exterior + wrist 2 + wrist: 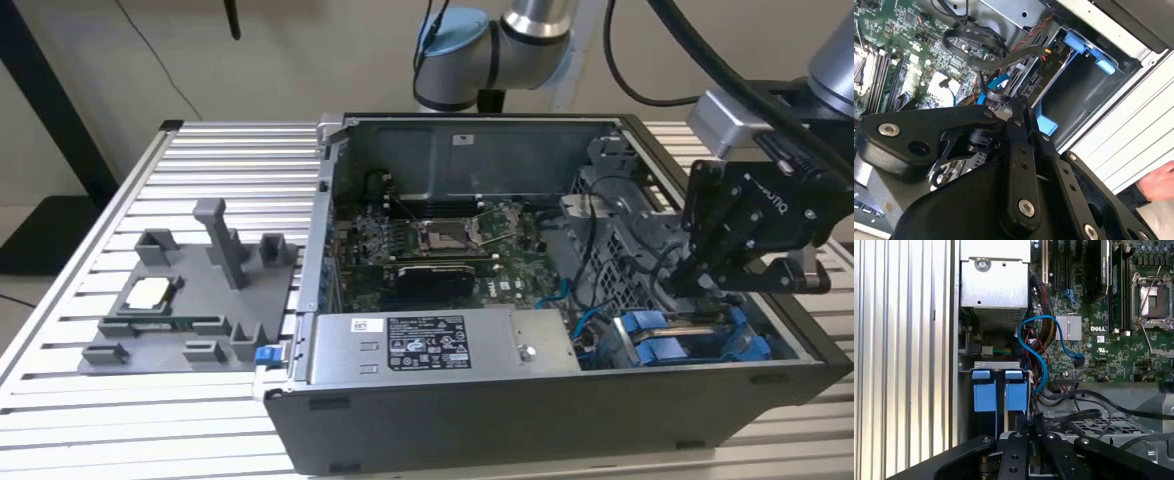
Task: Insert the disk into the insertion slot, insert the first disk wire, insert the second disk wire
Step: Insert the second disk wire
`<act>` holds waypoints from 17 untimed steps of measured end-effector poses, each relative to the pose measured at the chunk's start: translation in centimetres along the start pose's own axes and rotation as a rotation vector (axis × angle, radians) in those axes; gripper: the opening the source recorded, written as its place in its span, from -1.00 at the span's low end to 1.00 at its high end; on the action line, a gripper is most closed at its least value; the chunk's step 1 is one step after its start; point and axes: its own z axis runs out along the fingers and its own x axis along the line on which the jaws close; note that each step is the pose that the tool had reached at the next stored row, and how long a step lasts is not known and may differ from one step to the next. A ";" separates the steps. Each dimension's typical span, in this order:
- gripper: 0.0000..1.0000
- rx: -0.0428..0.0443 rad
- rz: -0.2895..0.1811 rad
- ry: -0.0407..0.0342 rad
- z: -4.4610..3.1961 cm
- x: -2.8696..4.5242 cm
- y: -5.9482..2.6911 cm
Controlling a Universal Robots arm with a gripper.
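Disk (694,340) in its blue carrier sits, as we see it in the exterior view, low in the computer case (534,420) at that view's right, inside the insertion slot (747,345), with the black tool (707,285) hanging just above it; we cannot tell here whether the tool's fingers are spread or closed. On the slatted counter (80,420), at that view's left, a grey fixture (187,300) stands right beside the case. In the second wrist view we see the tool (1004,97) closed narrow on a flat black cable (1004,60) beside the blue carrier frame (1089,47), and a person's hand (1159,182) at the counter's edge. In the first wrist view we see two blue carrier tabs (999,395) side by side in the bay, a blue wire (1046,347) looping over the motherboard (1104,345), and the tool's black links (1029,455) just next to the tabs.
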 end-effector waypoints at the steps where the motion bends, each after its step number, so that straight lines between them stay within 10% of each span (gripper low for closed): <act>1: -0.68 -0.0006 0.000 0.0001 0.07 0.03 -0.10; 17: -0.68 -0.0033 0.000 0.0002 1.01 0.19 -1.26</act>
